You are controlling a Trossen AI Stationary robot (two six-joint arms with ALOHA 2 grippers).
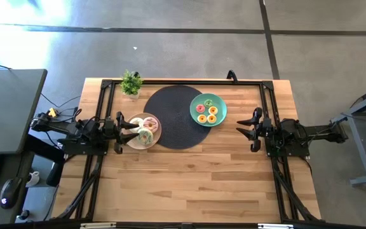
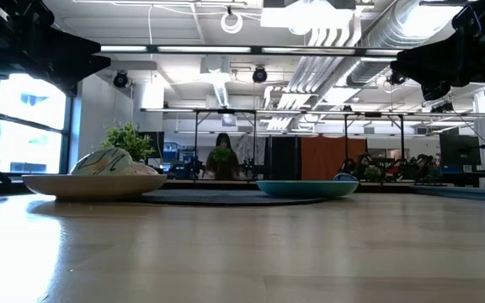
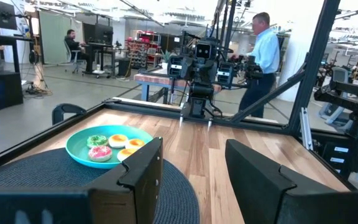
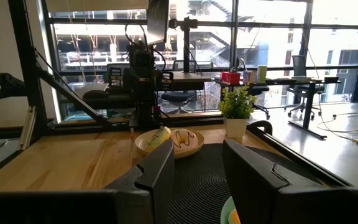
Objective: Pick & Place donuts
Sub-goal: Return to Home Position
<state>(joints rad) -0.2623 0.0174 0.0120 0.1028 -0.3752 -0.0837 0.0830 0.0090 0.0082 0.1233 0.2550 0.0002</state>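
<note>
A beige plate [image 1: 132, 138] at the table's left holds larger frosted donuts [image 1: 146, 133], cream, pink and green; they also show in the right wrist view [image 4: 169, 138]. A teal plate [image 1: 220, 103] right of centre holds small donuts [image 1: 207, 112], yellow, orange, pink and green, which also show in the left wrist view [image 3: 109, 145]. Both plates rest partly on a dark round mat [image 1: 173, 114]. My left gripper [image 1: 133, 124] is open and hovers over the beige plate's left part. My right gripper [image 1: 243, 126] is open and empty, right of the teal plate.
A small potted plant [image 1: 131, 83] stands at the table's far edge, left of the mat. A black frame rail [image 1: 183, 81] runs along the far edge. Bare wood [image 1: 189, 184] lies toward the near edge. People are in the room beyond [image 3: 263, 53].
</note>
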